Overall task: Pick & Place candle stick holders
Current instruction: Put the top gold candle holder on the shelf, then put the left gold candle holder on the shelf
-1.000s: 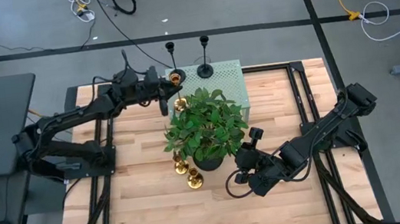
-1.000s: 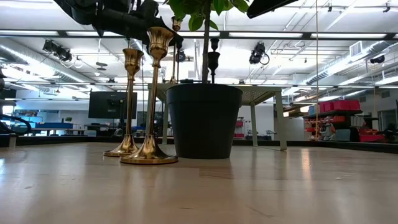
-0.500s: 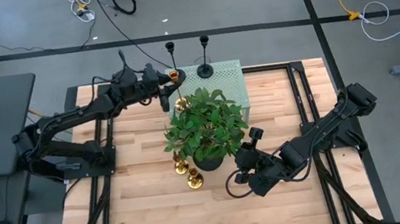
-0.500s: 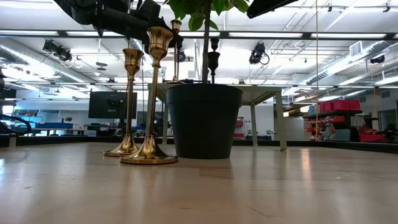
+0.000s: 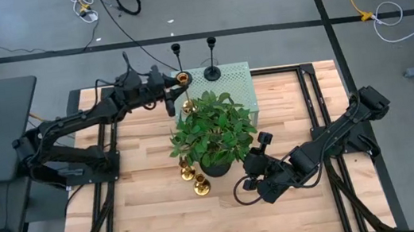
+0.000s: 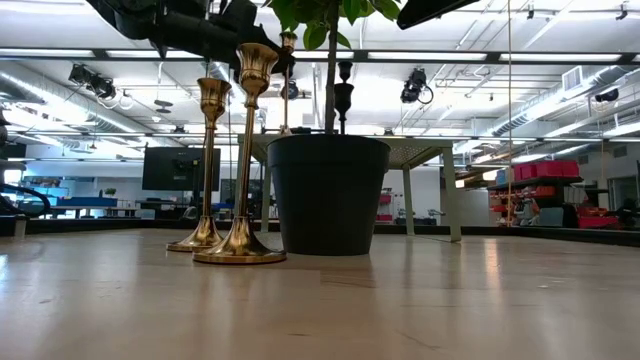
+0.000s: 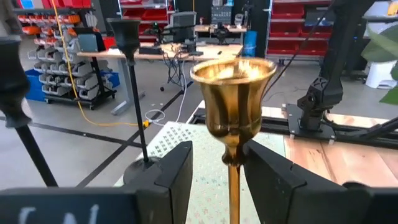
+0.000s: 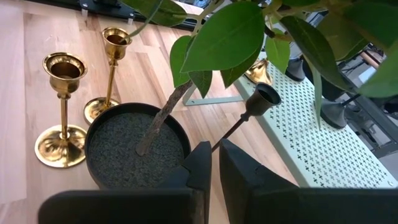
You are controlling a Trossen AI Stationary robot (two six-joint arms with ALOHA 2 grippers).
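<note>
My left gripper (image 5: 174, 91) is opening around a gold candle stick holder (image 7: 233, 99) at the left end of the green perforated stand (image 5: 235, 84). Its base (image 8: 263, 71) shows at the stand; whether it rests there I cannot tell. Two black holders (image 5: 177, 53) (image 5: 212, 57) stand upright on their bases on the stand. Two gold holders (image 5: 186, 167) (image 5: 201, 185) stand on the table left of the black plant pot (image 5: 217, 165). My right gripper (image 5: 252, 168) is shut on a black holder (image 8: 258, 96) right of the pot. My left gripper has the gold holder's slim stem (image 7: 234, 186) between its two fingers, below the cup. The fingers come level from the table's left and lie across the stem. The holder stands upright. The pads lie at the picture's bottom edge. My right gripper pinches the black holder's stem (image 8: 231, 134) between its two fingers, across the stem. The holder is tilted: its cup (image 5: 264, 137) points toward the far edge and its round base (image 5: 241, 192) toward the near edge. It seems lifted clear of the table.
The leafy plant (image 5: 212, 127) spreads over the table's middle between the two arms and over the stand's near edge. Bare wood lies at the near left (image 5: 148, 220) and the right (image 5: 287, 113). Black frame rails (image 5: 313, 102) run along both sides.
My left gripper has drifted a little toward the table's far right, over the stand's left end, with the gold holder kept upright. My right arm has kept still.
</note>
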